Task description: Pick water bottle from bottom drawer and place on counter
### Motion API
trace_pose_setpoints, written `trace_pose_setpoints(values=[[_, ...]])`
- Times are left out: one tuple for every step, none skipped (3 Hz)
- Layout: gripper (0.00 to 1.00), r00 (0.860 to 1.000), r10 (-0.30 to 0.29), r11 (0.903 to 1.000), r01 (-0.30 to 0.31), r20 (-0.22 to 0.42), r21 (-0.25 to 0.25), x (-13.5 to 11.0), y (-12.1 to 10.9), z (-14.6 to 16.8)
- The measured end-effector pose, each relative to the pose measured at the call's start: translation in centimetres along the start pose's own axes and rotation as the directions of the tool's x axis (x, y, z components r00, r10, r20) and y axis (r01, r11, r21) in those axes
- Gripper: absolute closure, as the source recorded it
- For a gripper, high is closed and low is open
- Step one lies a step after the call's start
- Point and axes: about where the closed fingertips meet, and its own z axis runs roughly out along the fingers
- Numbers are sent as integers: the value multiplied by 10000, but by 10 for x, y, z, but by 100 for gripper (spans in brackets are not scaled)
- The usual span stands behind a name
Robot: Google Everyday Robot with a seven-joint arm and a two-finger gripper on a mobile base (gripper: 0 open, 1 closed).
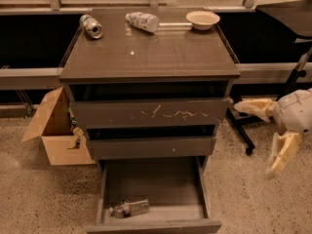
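So the gripper (254,139) is off on the right side of the cabinet, hanging in the air roughly level with the two upper drawers, and its two cream fingers (282,152) are spread wide apart with nothing between them. One finger points left toward the cabinet's corner, the other points down at the floor. Only the wrist shows behind it; the rest of the arm is cut off by the right edge. The water bottle (130,207) is well away from it, down and to the left. It's lying on its side in the pulled-out bottom drawer (156,182), near the front left corner, cap end pointing left. It's see-through against the dark drawer floor, so the label is hard to make out. The drawer's front panel is clipped by the bottom edge of the view. Above it the middle drawer (151,147) and the scratched drawer (151,112) both stick out a little, and their insides are just dark gaps. Up on the counter (146,52), along the back, there's a can (91,26) on its side at the left, a fatter bottle (142,21) lying down in the middle, and a bowl (203,18) on the right. An open cardboard box (53,130) sits on the floor to the cabinet's left, partly tucked behind it.
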Motion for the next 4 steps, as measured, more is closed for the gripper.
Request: trace_pose_setpoints(values=[[0,9984,513,9976,-524,-248,-450,18,-22,58],[0,9947,836,9940,-875,-590,-654,30,-37,109],[0,9950,832,9925,-877,-550,-853,39,-47,163],[0,9950,832,9925,-877,-550,-854,39,-47,163]])
